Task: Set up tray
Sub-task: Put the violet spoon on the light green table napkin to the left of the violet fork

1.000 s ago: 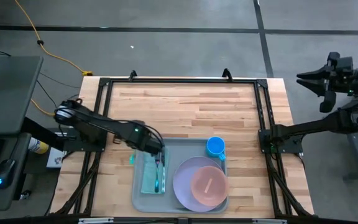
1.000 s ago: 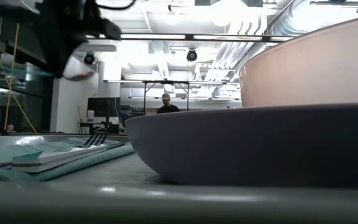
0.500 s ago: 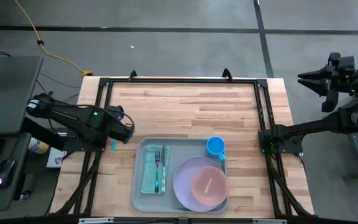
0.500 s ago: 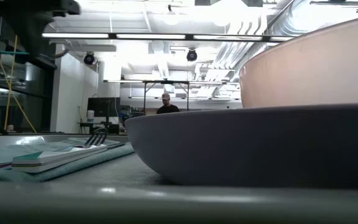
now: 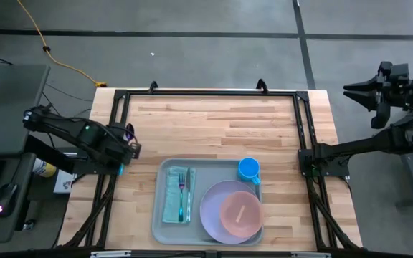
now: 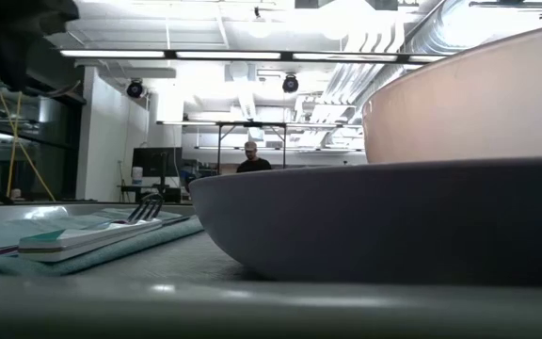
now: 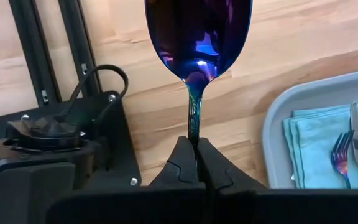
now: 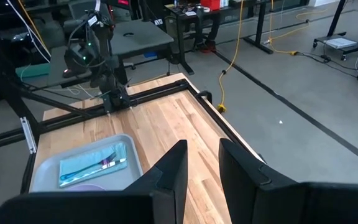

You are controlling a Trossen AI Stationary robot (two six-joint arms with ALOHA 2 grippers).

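The tray (image 5: 208,202) lies flat at the near middle of the worktop (image 5: 214,122), its long side along the near edge. It carries a folded cloth (image 5: 175,195) with a fork (image 5: 182,188) and a second utensil on it, a lavender plate (image 5: 224,211) with a pink bowl (image 5: 240,213) on top, and a blue cup (image 5: 249,169) at the far right corner. The left gripper (image 7: 195,163) hangs over the worktop's left edge, well apart from the tray, its jaws pressed together on the thin handle of an iridescent spoon (image 7: 197,37), bowl end pointing away from the wrist. The right gripper (image 8: 202,163) waits off the worktop's far right side with its jaws slightly parted and nothing between them. Judged from its look, the tray is stiff moulded plastic, light when bare but now loaded mostly toward its right side, and smooth enough that the dishes could slide if it tilts. The raised rim is the likely hold: a pinch across it at mid-length on a short side, kept level.
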